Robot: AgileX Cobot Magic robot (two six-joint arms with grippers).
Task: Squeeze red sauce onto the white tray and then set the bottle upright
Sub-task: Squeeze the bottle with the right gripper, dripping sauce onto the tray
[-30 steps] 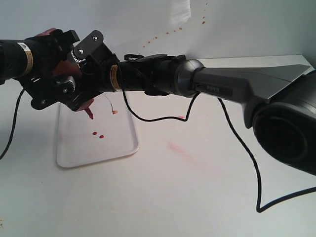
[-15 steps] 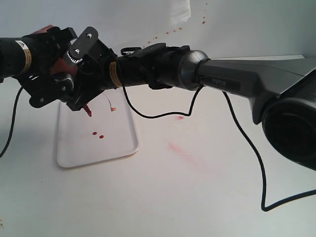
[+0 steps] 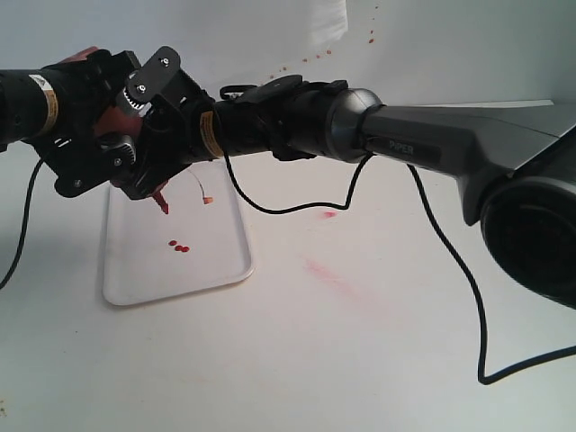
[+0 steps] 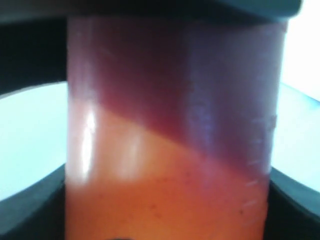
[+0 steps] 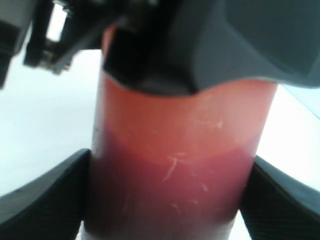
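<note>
- Exterior view: the bottle (image 3: pixel 112 119) hangs in the air over the far end of the white tray (image 3: pixel 144 270), tipped with its red nozzle (image 3: pixel 161 203) pointing down. The thin tethered tip (image 3: pixel 208 200) dangles beside the nozzle.
- The left gripper (image 3: pixel 94 148) and the right gripper (image 3: pixel 148 108) crowd together around the bottle's body, so little of it shows between them.
- A couple of small blobs of red sauce (image 3: pixel 178 247) lie on the tray below the nozzle, and a faint pink smear (image 3: pixel 324 270) marks the table (image 3: pixel 360 351) beside the tray.
- Left wrist view: the bottle (image 4: pixel 170 125) fills the picture, and the dark jaws sit tight against both its sides, gripping it. The sauce line runs slanted across the wall, dark above and paler orange below, so the bottle looks only partly full and probably fairly light.
- Right wrist view: the bottle (image 5: pixel 175 165) stands between the right gripper's pads (image 5: pixel 50 195), which lie against its two sides in a closed hold. Fine scratches show on the plastic.
- Handling, as a judgement: the wall is soft, glossy plastic that gives under pressure and may slip. The round mid-body is the place to take hold, squarely across its width and clear of the cap and nozzle.
- A hard squeeze sends out sauce, so standing it upright calls for a light, even hold. The thick sauce will shift slowly as the bottle turns.
</note>
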